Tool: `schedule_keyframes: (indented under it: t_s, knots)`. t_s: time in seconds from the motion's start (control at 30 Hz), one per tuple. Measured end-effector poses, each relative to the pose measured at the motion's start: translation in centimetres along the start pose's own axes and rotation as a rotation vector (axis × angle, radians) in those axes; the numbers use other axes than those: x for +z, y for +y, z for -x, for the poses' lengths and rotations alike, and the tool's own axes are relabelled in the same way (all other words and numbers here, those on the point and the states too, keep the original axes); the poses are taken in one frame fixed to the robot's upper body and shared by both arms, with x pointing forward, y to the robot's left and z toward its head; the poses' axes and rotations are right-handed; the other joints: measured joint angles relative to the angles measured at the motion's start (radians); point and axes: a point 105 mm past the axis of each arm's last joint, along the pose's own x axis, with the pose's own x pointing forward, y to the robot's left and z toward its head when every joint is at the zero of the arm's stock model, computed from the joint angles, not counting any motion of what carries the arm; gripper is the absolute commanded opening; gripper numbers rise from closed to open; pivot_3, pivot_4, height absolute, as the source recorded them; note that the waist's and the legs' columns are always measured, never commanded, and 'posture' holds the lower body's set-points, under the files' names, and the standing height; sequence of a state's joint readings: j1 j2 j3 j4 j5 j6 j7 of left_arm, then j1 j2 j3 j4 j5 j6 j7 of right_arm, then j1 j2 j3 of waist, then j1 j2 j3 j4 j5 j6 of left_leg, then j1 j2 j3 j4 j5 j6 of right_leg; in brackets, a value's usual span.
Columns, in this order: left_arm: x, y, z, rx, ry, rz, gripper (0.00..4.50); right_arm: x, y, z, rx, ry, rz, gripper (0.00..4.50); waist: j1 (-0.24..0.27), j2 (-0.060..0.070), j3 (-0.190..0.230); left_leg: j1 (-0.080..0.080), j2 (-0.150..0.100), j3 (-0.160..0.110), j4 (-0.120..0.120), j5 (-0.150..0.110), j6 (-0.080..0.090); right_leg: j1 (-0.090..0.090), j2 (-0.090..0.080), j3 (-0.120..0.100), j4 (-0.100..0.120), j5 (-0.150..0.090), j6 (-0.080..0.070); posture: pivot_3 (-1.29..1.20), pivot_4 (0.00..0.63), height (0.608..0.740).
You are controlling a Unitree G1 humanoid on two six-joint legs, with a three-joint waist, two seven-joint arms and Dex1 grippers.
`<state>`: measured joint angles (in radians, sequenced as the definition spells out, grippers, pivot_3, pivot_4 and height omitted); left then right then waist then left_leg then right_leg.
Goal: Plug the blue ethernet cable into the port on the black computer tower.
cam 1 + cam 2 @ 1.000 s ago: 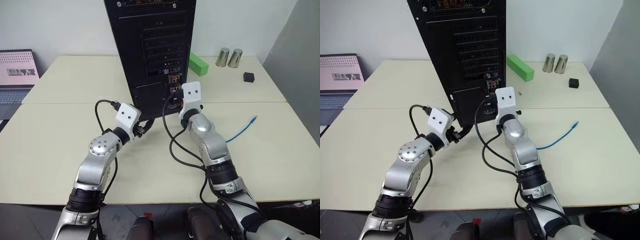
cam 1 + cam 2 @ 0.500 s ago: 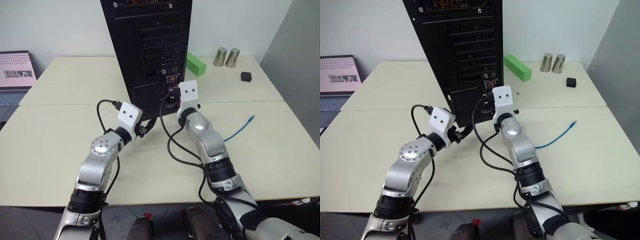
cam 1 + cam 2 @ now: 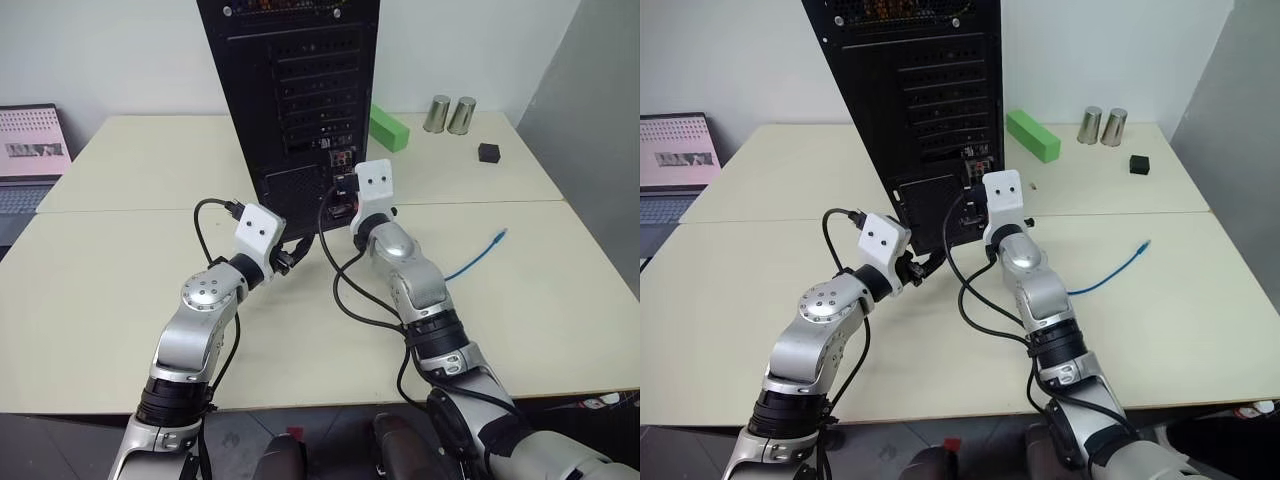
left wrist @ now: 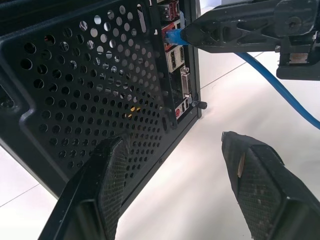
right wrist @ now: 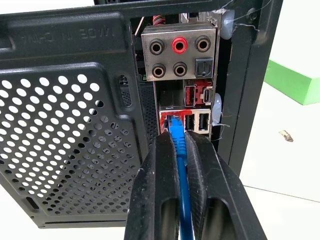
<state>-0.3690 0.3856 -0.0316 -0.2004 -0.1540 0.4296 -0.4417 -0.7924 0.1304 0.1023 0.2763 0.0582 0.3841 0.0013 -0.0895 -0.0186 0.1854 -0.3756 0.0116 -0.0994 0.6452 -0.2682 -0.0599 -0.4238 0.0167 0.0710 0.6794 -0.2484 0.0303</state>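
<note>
On my left, the left gripper [image 4: 175, 200] waits with jaws spread, empty, beside the mesh vent of the tall black metal computer tower [image 3: 300, 90] on the pale tabletop [image 3: 120, 290]. To its right, the right gripper [image 5: 181, 145] has its jaws pinching the thin bright blue ethernet cable [image 5: 178, 142] just behind the plug. The plug's long axis points straight ahead at the small squarish port [image 5: 171, 120], tip at its mouth. The right wrist view shows this alignment; the head views hide it.

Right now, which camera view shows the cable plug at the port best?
The right wrist view: the plug sits at the port, straight ahead between the right tool's fingers. The left wrist view shows it sideways; in the eye views it is hidden.
</note>
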Motion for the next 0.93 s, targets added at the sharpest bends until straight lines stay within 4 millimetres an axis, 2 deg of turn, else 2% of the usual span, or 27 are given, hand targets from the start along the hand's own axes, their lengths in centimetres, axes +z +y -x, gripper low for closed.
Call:
schedule_keyframes:
  t_s: [0.1,0.17,0.2,0.33,0.4,0.47,0.57,0.6,0.73,0.83,0.93]
  knots:
    - [0.0,0.0,0.0,0.002,0.0,0.0,3.16,0.0,0.1,0.1,0.011,0.001,0.0,0.85,-0.001,0.0,0.0,0.0,0.0,0.0,0.0,0.0,0.0,0.0,0.0,0.0,0.0,0.0,0.0,0.0,0.15,0.74]
    - [0.0,0.1,0.0,0.007,0.001,-0.001,3.16,-0.1,0.2,0.4,0.024,0.001,0.001,1.36,0.001,0.0,0.0,-0.001,0.0,-0.001,-0.001,0.0,0.0,0.0,0.0,-0.001,0.0,0.0,0.0,0.0,0.15,0.74]
    - [0.0,0.1,0.0,0.007,0.0,-0.001,3.16,-0.1,0.1,0.7,0.03,0.0,0.005,1.45,0.002,0.0,0.0,-0.001,0.0,-0.001,-0.001,0.0,0.0,0.0,0.0,-0.001,-0.001,0.0,0.0,0.0,0.15,0.74]
    - [-0.1,0.2,0.1,0.014,0.004,-0.004,3.16,-2.2,-1.4,2.9,0.061,0.074,0.045,2.41,0.009,0.0,0.0,-0.005,-0.002,-0.002,-0.001,0.0,0.0,-0.001,-0.002,-0.002,-0.004,0.0,0.0,0.0,0.15,0.74]
    - [-0.2,0.3,0.2,0.013,0.015,-0.007,3.16,-2.5,-2.1,3.8,0.068,0.09,0.061,2.9,0.012,0.0,0.0,-0.006,-0.002,-0.003,-0.001,0.0,0.0,-0.001,-0.003,-0.002,-0.005,0.0,0.0,0.0,0.15,0.74]
    - [-0.5,0.5,0.3,0.002,0.041,-0.013,3.16,-1.8,-2.8,5.0,0.097,0.079,0.087,3.19,0.013,0.0,0.0,-0.006,-0.002,-0.003,-0.001,0.0,0.0,-0.001,-0.003,-0.003,-0.005,0.0,0.0,0.0,0.15,0.74]
    - [-0.9,1.2,0.9,-0.012,0.089,-0.048,3.16,0.0,-3.0,7.2,0.221,0.045,0.139,3.77,0.013,0.0,0.0,-0.006,-0.002,-0.004,-0.001,0.0,0.0,-0.001,-0.003,-0.004,-0.005,0.0,0.001,0.0,0.15,0.74]
    - [-0.9,1.5,1.2,-0.022,0.099,-0.051,3.16,0.8,-3.1,8.5,0.309,0.039,0.156,3.96,0.012,0.0,0.0,-0.006,-0.002,-0.004,-0.001,0.0,0.0,-0.001,-0.002,-0.004,-0.006,0.0,0.001,0.0,0.15,0.74]
    - [-0.4,2.3,1.9,-0.054,0.095,-0.055,3.16,2.3,-3.5,11.8,0.495,0.044,0.193,3.96,0.013,0.0,0.001,-0.005,-0.002,-0.005,0.0,0.0,0.0,0.001,-0.001,-0.005,-0.006,0.0,0.001,0.0,0.15,0.74]
    - [0.0,2.3,2.1,-0.083,0.083,-0.053,3.16,3.0,-4.6,12.7,0.523,0.05,0.201,3.96,0.012,-0.001,0.001,-0.005,-0.002,-0.004,0.0,0.0,0.0,0.001,-0.001,-0.005,-0.007,0.0,0.001,0.0,0.15,0.74]
    - [0.3,2.1,2.0,-0.103,0.066,-0.044,3.16,3.2,-4.8,13.0,0.541,0.058,0.196,3.96,0.012,-0.001,0.001,-0.005,-0.002,-0.004,0.0,0.0,0.0,0.001,-0.001,-0.005,-0.007,0.0,0.001,0.0,0.15,0.74]
